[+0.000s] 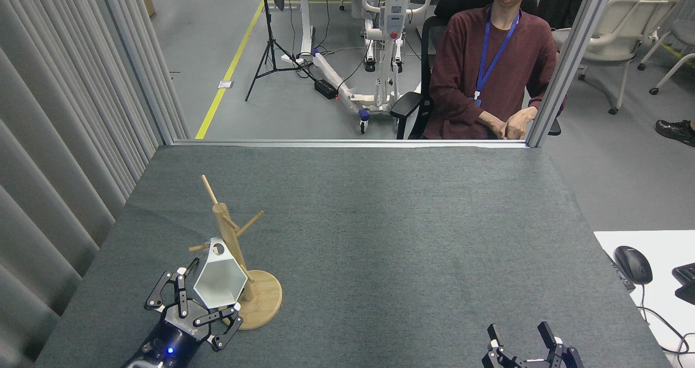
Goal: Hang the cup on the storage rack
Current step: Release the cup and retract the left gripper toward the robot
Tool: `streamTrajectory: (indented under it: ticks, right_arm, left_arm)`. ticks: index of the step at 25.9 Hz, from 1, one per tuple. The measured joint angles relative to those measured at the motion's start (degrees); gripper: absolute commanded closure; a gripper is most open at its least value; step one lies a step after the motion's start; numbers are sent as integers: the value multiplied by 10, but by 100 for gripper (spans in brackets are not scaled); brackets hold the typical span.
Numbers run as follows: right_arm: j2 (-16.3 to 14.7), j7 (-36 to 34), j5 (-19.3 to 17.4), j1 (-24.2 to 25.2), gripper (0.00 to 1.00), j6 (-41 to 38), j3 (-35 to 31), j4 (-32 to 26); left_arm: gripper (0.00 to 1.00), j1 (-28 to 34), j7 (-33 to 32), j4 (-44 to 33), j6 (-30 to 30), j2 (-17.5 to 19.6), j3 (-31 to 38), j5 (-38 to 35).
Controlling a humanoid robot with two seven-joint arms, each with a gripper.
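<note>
Holding the cup (219, 278) in my left gripper (198, 307) near the front-left corner of the tabletop (391, 238), I see the fingers (172, 297) clamped on the cup's lower body, so the white faceted body sticks up and away from the gripper with its hexagonal mouth turned toward me. Its small tab handle, pierced by a round hole, is at the top, right against the storage rack (239, 270); one thin peg pokes out to the left of the handle, but I cannot tell whether that peg passes through the hole. The cup overlaps the rack's upright post and sits above the left part of its round wooden base. I count one cup, one rack, and five pegs visible on the post. Further right, most of the grey tabletop lies bare. At the front-right edge my right gripper (525, 340) hangs low with its two fingers spread apart, holding nothing, well apart from the cup. Beyond the far edge one person (491, 64) sits in a chair.
</note>
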Motion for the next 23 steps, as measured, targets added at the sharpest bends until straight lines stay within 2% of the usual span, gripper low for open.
streamTrajectory:
  ticks: [10,17,23]
  right_arm:
    - [-3,-5,0,5,2,-29,0,-24]
    - [-2,-9,1,36,2,-25,-1,-50]
    - [-1,-17,1,74,2,-23,-23,-74]
  left_arm:
    - [0,45,-1,-6,-5,-26,80,54]
    - [0,128,-14,-70,-16,-43,100,153]
    - [0,161,-49,-103,-24,-40,109,236]
